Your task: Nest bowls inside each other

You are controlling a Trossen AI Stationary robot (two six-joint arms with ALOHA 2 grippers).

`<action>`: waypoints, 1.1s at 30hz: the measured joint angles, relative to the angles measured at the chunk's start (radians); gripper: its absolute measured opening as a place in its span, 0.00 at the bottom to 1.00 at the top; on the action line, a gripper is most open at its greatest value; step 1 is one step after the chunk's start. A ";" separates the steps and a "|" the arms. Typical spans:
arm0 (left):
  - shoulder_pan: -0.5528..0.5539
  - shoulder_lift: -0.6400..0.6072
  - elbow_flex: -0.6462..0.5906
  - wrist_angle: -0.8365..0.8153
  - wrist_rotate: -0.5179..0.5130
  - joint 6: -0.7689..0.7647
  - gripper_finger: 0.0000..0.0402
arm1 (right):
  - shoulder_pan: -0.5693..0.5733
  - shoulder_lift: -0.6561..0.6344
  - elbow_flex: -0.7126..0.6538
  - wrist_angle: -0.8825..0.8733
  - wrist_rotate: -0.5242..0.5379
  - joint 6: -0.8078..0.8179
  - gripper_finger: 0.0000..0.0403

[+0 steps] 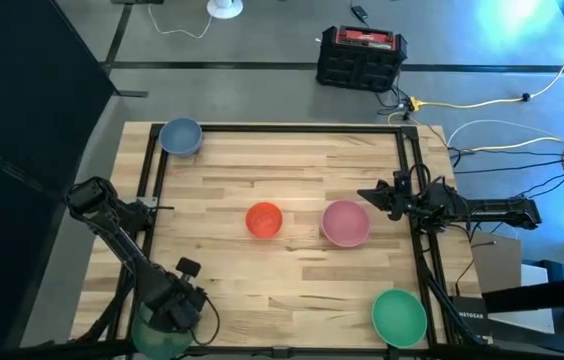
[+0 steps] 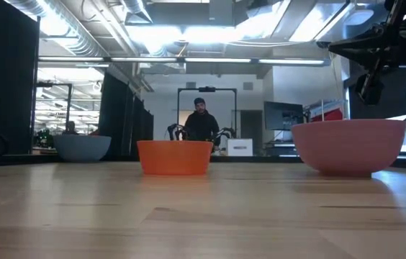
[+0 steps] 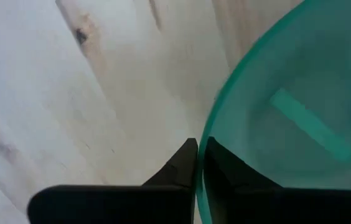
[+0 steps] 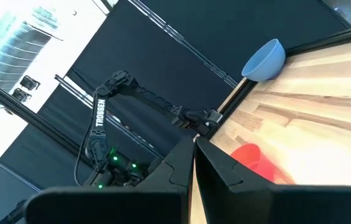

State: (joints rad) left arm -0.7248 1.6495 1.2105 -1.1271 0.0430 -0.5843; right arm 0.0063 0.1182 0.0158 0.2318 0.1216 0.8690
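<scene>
Five bowls show in the high view. A blue-grey bowl [image 1: 180, 136] stands at the far left, an orange-red one [image 1: 263, 220] in the middle, and a pink one [image 1: 345, 223] to its right. One green bowl [image 1: 399, 317] stands at the near right. The other green bowl [image 1: 152, 338] is at the near left corner, under my left gripper [image 1: 170, 318], which is shut on it. My right gripper [image 1: 372, 193] hangs level over the table's right side, shut on nothing. My left gripper [image 3: 199, 143] has the green bowl [image 3: 287, 112] by its rim [image 3: 204, 132]. One finger is inside the bowl and one outside. The fingers come from above, pointing down. Whether the bowl is clear of the table, I cannot tell.
A black frame [image 1: 282, 128] runs along the table's far, left and right sides. A black case [image 1: 360, 57] and cables lie on the floor beyond. In the low view a person [image 2: 201, 122] stands far behind the table. Bare wood lies between the bowls.
</scene>
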 joint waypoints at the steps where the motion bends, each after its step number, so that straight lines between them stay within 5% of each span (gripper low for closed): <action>1: 0.017 -0.006 0.007 -0.012 0.005 -0.006 0.01 | 0.000 0.000 0.000 0.002 -0.002 -0.001 0.00; 7: 0.139 -0.050 0.059 -0.086 0.035 -0.050 0.00 | 0.000 0.000 0.000 0.014 -0.017 -0.011 0.00; 14: 0.537 -0.085 0.294 -0.082 0.040 -0.143 0.00 | 0.000 0.000 0.000 0.115 -0.090 -0.079 0.00; 20: 0.838 -0.050 0.316 0.071 0.056 -0.098 0.00 | 0.000 0.000 0.000 0.141 -0.152 -0.088 0.00; 33: 1.071 0.191 0.315 0.278 0.078 0.014 0.00 | 0.000 0.000 0.000 0.179 -0.217 -0.060 0.00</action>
State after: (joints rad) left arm 0.3458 1.8410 1.5259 -0.8496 0.1210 -0.5700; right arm 0.0063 0.1181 0.0154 0.4111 -0.0950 0.8086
